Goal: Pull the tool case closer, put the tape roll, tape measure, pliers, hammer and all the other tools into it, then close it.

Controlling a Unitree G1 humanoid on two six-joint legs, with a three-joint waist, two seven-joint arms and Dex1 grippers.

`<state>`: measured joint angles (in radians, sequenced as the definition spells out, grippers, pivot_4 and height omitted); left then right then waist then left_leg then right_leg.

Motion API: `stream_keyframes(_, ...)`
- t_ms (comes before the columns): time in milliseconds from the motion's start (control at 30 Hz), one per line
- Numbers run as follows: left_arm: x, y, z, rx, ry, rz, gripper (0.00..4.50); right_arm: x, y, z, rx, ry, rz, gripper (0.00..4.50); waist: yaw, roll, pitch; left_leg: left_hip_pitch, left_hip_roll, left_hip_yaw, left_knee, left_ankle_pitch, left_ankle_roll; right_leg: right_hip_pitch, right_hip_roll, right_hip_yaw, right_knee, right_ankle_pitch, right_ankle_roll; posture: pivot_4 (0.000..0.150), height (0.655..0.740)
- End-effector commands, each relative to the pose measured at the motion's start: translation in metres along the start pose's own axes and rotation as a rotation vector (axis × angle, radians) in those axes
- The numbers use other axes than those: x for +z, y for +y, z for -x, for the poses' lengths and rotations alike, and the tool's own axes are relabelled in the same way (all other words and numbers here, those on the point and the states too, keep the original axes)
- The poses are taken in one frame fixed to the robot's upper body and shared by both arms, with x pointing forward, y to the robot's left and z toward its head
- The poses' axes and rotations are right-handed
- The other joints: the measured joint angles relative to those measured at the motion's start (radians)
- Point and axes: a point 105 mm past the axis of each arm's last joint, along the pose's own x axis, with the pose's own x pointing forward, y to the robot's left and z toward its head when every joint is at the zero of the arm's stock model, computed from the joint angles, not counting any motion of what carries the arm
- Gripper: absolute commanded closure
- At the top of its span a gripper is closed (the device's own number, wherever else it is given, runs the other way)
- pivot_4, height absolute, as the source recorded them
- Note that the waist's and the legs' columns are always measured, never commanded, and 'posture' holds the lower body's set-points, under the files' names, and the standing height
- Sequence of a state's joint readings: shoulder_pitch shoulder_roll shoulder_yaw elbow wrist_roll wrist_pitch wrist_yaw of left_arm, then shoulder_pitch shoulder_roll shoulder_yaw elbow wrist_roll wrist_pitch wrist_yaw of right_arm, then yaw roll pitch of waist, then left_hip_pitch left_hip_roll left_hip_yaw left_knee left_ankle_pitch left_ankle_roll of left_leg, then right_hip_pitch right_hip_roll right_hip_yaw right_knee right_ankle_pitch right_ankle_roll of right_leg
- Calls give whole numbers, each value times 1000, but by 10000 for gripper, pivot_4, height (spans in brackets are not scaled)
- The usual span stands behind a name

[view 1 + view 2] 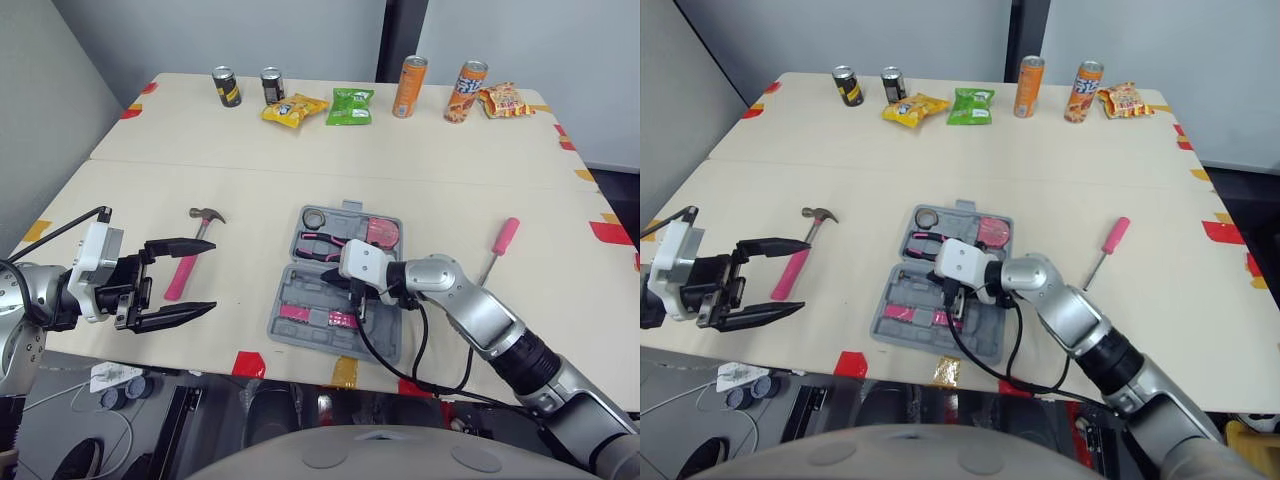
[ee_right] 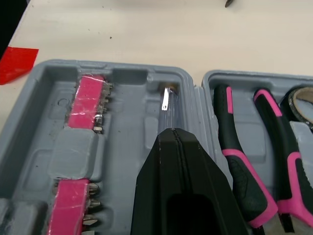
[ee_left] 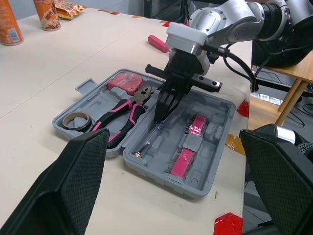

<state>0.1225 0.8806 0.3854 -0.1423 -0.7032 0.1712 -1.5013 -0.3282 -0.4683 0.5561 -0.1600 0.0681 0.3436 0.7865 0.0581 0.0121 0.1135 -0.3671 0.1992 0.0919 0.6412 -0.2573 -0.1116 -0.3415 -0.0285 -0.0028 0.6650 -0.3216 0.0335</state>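
Your right gripper (image 3: 159, 117) is holding its fingers closed over the lower half of the open tool case (image 1: 280, 325) at centre frame, tips touching a clear screwdriver (image 2: 166, 105) in its slot. Your left gripper (image 1: 213, 275) is hovering spread open at lower left, just beside the hammer (image 1: 192, 250). A pink screwdriver (image 1: 498, 250) is lying right of the case.

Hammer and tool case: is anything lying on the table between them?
Nothing. In the left eye view the table is bare between the hammer and the tool case.
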Motion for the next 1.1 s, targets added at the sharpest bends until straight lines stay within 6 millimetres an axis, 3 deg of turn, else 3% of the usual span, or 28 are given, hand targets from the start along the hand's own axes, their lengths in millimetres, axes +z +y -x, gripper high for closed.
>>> stream_keyframes(33,7,1,2,4,-8,-30,0,6,-2,1,-9,-34,20,44729,-1,0,0,0,0,0,0,0,0,0,0,0,0,0,0,1500,7400)
stream_keyframes(1100,7,-2,3,9,-8,-23,0,-14,0,-4,-9,21,13,44729,-7,0,0,0,0,0,0,0,0,0,0,0,0,0,0,1500,7400)
